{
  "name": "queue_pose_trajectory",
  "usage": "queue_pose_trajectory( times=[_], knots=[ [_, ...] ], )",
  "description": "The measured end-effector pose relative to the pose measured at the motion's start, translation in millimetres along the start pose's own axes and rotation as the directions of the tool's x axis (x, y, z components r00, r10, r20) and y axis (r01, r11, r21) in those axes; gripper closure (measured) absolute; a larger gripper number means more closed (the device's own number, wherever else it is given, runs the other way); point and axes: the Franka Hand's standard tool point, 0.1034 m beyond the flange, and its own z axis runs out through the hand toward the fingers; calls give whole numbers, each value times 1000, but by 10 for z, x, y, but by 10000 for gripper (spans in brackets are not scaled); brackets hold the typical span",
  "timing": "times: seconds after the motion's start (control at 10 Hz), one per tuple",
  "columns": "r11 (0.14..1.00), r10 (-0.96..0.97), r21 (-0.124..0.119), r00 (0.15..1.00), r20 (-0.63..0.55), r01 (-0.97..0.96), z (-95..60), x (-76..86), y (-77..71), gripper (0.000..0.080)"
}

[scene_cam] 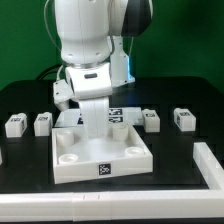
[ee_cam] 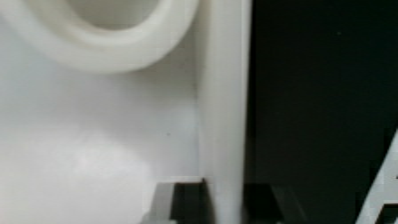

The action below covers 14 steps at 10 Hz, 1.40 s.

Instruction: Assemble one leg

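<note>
The large white square panel (scene_cam: 100, 150) with round corner sockets lies in the middle of the black table. My gripper (scene_cam: 95, 122) is down at the panel's far edge. In the wrist view my gripper (ee_cam: 226, 197) straddles the panel's side wall (ee_cam: 222, 110), with one dark finger (ee_cam: 187, 205) over the panel and the other on the table side, and no gap shows. Four round sockets show on the panel in the exterior view. Legs with tags stand loose: two (scene_cam: 14, 124) (scene_cam: 42, 122) at the exterior view's left and two (scene_cam: 151, 119) (scene_cam: 183, 119) at its right.
The marker board (scene_cam: 125, 112) lies just behind the panel, partly hidden by the arm. A white raised border (scene_cam: 208, 165) runs along the table's front and the exterior view's right. A white edge (ee_cam: 382, 190) shows at the wrist view's corner.
</note>
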Motion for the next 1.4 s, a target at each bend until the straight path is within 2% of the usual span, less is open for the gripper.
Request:
queue_pose_trajectory(
  times=[0.5, 0.7, 0.8, 1.1, 1.2, 1.4],
  knots=[
    [1000, 0, -2, 1000, 0, 0, -2, -1, 5, 729],
    [997, 77, -4, 997, 0, -77, 2, 111, 53, 729],
    [994, 105, -10, 994, -3, -105, -5, 217, 127, 729],
    [995, 85, -44, 996, -21, -86, -63, 511, 511, 728],
    [996, 70, -44, 997, -27, -72, -81, 585, 622, 728],
    [995, 87, -45, 996, -33, -88, -102, 641, 745, 728]
  ],
)
